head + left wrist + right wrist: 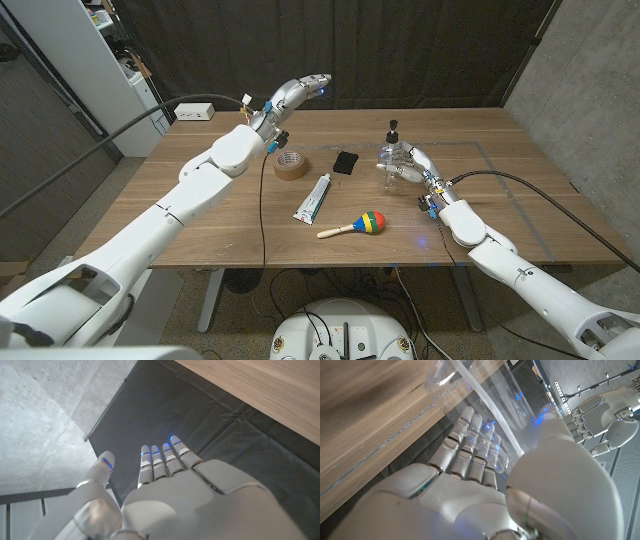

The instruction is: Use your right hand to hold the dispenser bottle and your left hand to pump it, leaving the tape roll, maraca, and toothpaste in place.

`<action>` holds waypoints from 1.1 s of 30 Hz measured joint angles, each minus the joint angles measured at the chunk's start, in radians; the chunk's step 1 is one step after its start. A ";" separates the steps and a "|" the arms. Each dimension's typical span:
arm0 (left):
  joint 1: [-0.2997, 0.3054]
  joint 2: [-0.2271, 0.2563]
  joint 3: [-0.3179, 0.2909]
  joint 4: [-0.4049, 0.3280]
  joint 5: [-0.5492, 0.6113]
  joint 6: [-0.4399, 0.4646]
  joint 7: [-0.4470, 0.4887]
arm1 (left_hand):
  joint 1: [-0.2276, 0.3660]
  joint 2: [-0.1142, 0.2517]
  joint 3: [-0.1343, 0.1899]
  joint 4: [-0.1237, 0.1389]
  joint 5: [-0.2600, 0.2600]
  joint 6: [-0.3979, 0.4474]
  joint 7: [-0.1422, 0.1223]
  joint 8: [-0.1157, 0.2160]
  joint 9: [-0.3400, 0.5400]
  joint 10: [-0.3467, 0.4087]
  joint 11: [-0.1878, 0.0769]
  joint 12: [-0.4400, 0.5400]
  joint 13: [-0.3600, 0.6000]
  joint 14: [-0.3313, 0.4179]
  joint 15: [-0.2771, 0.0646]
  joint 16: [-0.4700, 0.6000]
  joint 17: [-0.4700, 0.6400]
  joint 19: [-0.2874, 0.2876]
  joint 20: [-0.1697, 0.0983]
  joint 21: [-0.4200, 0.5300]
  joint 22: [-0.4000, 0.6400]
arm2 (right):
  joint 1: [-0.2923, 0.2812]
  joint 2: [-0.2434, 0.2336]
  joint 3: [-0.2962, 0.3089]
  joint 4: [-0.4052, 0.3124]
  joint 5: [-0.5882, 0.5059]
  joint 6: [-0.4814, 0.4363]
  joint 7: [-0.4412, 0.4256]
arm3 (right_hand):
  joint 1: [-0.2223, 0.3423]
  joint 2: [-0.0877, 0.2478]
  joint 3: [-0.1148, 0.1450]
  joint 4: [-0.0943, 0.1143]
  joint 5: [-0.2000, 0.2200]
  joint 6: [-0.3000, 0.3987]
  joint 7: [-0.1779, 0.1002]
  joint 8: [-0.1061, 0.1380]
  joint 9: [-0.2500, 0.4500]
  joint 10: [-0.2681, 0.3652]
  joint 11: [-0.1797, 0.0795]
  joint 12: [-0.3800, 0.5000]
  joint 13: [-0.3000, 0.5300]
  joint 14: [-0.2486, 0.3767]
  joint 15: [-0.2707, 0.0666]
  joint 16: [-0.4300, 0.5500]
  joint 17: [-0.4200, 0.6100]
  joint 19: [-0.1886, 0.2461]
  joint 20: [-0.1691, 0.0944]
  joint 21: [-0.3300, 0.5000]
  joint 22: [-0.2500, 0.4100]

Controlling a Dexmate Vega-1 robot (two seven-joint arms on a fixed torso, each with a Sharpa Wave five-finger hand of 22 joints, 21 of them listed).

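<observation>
The clear plastic dispenser bottle with a black pump head (393, 150) stands upright on the wooden tabletop (470, 215), toward its far side, clasped by the right robot hand (408, 166). In the right wrist view the bottle's transparent wall and inner tube (485, 405) lie against that robot hand's fingers (470, 442), which wrap round one side while the thumb closes on the other, so the right robot hand (485, 485) is clamped on the bottle.

The left robot hand (300, 90) is raised above the tabletop's far edge, well apart from the bottle and off to the side of the right robot hand. Its fingers (162, 460) reach out straight and close together, the thumb set a little apart, and it holds nothing; the left robot hand (200, 500) faces a dark curtain.

Just beside the right robot hand, on the side toward the left arm, lies a small flat black rectangular object (346, 162). Farther that way sits the brown cardboard tape roll (290, 165), lying flat, near the left forearm. The white toothpaste tube (313, 197) lies nearer the robot than both, angled across the tabletop. The wooden-handled maraca with a red, yellow, green and blue head (357, 226) lies just beside the tube, nearer the robot than the right robot hand.
</observation>
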 measured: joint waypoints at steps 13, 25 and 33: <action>-0.053 0.055 0.037 -0.054 0.091 0.019 -0.083 | -0.014 -0.003 -0.001 0.015 0.000 0.000 -0.040 0.000 0.000 -0.027 -0.027 -0.007 0.000 -0.068 0.000 -0.008 0.005 -0.029 0.000 -0.033 0.000 | 0.009 0.003 -0.009 0.003 0.007 -0.018 0.007 | -0.001 0.001 0.000 0.000 0.004 -0.004 -0.004 0.000 -0.005 0.000 0.000 0.000 0.007 0.000 0.000 -0.005 0.006 0.000 0.000 0.000 0.000; -0.104 0.075 0.067 -0.066 0.159 0.015 -0.176 | -0.091 -0.034 -0.035 0.074 0.000 0.000 -0.061 -0.005 -0.003 -0.038 -0.052 -0.007 0.000 -0.139 0.003 -0.008 0.009 -0.085 -0.002 -0.060 0.005 | 0.015 0.005 -0.015 0.007 0.018 -0.025 0.014 | -0.001 0.001 0.000 0.000 0.004 -0.004 -0.004 0.003 -0.009 0.000 0.000 -0.001 0.008 0.000 0.000 -0.013 0.013 -0.004 -0.004 0.000 0.000; -0.129 0.087 0.082 -0.074 0.199 0.019 -0.221 | -0.118 -0.046 -0.042 0.100 0.000 -0.029 -0.082 -0.012 -0.003 -0.072 -0.068 -0.017 0.000 -0.187 0.008 -0.008 0.009 -0.122 0.000 -0.066 0.005 | 0.013 0.005 -0.015 0.004 0.019 -0.029 0.013 | -0.001 0.001 0.000 0.000 0.006 -0.004 -0.004 0.007 -0.014 0.000 0.000 -0.004 0.013 0.000 0.000 -0.013 0.014 -0.004 -0.004 0.000 0.000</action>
